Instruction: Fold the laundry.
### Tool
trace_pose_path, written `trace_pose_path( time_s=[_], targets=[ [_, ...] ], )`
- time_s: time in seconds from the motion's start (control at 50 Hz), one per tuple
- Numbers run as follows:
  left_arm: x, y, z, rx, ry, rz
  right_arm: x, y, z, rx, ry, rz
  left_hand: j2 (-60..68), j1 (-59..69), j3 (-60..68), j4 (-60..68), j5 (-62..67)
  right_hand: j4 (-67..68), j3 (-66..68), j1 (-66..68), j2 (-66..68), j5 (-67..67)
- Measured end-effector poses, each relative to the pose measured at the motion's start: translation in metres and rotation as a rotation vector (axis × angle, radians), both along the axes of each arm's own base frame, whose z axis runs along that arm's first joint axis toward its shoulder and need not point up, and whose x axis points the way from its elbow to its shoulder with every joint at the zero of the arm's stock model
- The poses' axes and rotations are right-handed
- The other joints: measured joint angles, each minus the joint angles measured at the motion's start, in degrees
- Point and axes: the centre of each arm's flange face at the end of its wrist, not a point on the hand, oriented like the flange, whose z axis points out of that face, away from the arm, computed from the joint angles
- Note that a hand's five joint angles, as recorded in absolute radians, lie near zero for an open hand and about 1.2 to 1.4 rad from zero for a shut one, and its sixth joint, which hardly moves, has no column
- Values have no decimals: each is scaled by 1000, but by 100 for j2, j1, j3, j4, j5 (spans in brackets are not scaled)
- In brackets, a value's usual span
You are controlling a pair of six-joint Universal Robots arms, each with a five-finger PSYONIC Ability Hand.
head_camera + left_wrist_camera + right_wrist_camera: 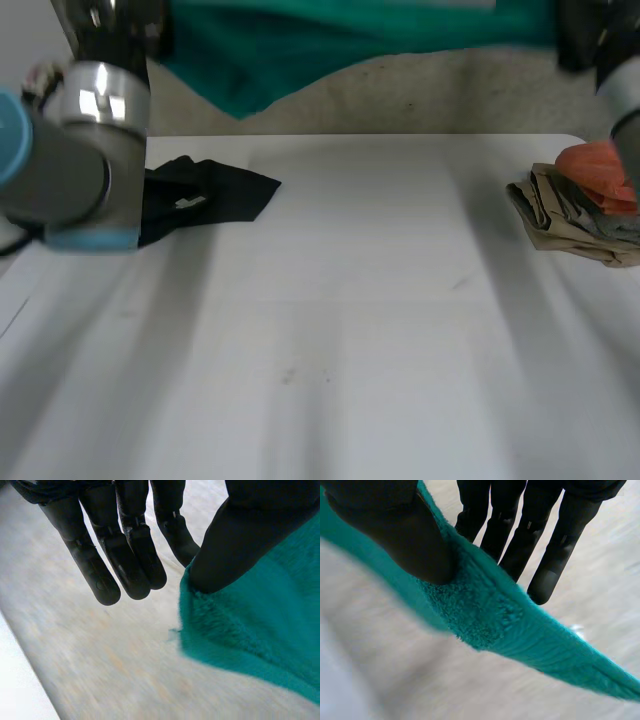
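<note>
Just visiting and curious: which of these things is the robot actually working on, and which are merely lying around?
In use: teal towel, left hand, right hand.
Lying about: black garment, pile of clothes, both on the white table.

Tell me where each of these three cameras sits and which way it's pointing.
Head view: between and behind the arms, looking down at the white table; the left arm shows by a black garment.
Left wrist view: on the left wrist, looking along the left hand, thumb on a teal towel.
Right wrist view: on the right wrist, looking along the right hand, towel between thumb and fingers.
All three share the teal towel.
</note>
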Motion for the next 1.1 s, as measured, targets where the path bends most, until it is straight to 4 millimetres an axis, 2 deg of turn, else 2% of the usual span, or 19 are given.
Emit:
trace_pose_path(
  time_s=[0.06, 0.08, 0.16, 0.18, 0.2, 0.22, 0.28, 0.34, 0.36, 0.4, 0.46, 0.56, 0.64, 0.7, 0.9, 0.98, 1.0, 1.1],
  targets=[
    [3, 10, -32, 95, -48, -15, 1, 8, -31, 140, 42, 33, 0, 0, 0, 0, 13, 1, 1, 0, 0, 0],
    [4, 16, -51, 149, -75, -25, 1, 13, -55, 238, 69, 59, 0, 0, 0, 0, 13, 1, 6, 0, 0, 0],
    [8, 27, -94, 270, -134, -44, 3, 17, -100, 396, 105, 98, 1, 0, 0, 0, 13, 1, 19, 0, 31, -10],
    [9, 30, -108, 308, -150, -48, 4, 17, -122, 460, 115, 108, 1, 0, 0, 0, 13, 1, 19, 0, 31, 0],
    [9, 30, -111, 318, -155, -49, 4, 16, -125, 470, 117, 109, 1, 0, 0, 0, 13, 1, 19, 0, 31, 0],
    [10, 32, -124, 355, -170, -52, 4, 15, -143, 518, 122, 113, 1, 0, 0, 0, 13, 1, 19, 0, 31, 0],
    [12, 35, -141, 406, -189, -52, 3, 12, -166, 576, 125, 108, 1, 0, 0, 0, 13, -635, -599, -202, -558, -547],
    [15, 36, -149, 436, -198, -45, 0, 9, -176, 602, 120, 95, 1, 0, 0, 0, 13, -1925, -1887, -1551, -1953, -1847],
    [17, 36, -150, 444, -199, -39, -8, 4, -184, 627, 109, 71, 1, 0, 0, 0, 13, -2924, -2933, -2552, -2915, -2886],
    [21, 36, -149, 448, -198, -30, -18, -2, -189, 654, 85, 40, 1, 0, 0, 0, 13, -3542, -3502, -3084, -3447, -3541],
    [26, 37, -143, 443, -191, -18, -33, -9, -190, 693, 31, -3, 1, 0, 0, 0, 13, -3787, -3716, -3213, -3636, -3841],
    [32, 41, -131, 432, -182, -8, -56, -15, -186, 773, -76, -62, 1, 0, 0, 0, 13, -3786, -3715, -3213, -3632, -3835],
    [34, 45, -126, 436, -178, -8, -66, -13, -185, 842, -119, -80, 1, 0, 0, 0, 13, -3402, -3350, -2893, -3297, -3362],
    [35, 47, -125, 444, -174, -10, -69, -9, -187, 891, -135, -75, 1, 0, 0, 0, 13, -2873, -2826, -2388, -2788, -2804],
    [36, 49, -122, 458, -150, -18, -62, 4, -195, 971, -156, 0, 1, 0, 0, 0, 13, -2680, -2632, -2189, -2652, -2576],
    [37, 51, -117, 460, -134, -24, -59, 9, -198, 982, -151, 21, 1, 0, 1, 0, 13, -567, -517, -38, -359, -468],
    [37, 51, -116, 460, -131, -24, -59, 10, -198, 982, -146, 23, 1, 0, 1, 0, 13, -262, -203, 125, -87, -178],
    [42, 54, -105, 462, -119, -18, -61, 12, -192, 953, -97, 27, 1, 0, 0, 0, 13, -21, -19, 125, 0, -86]
  ],
)
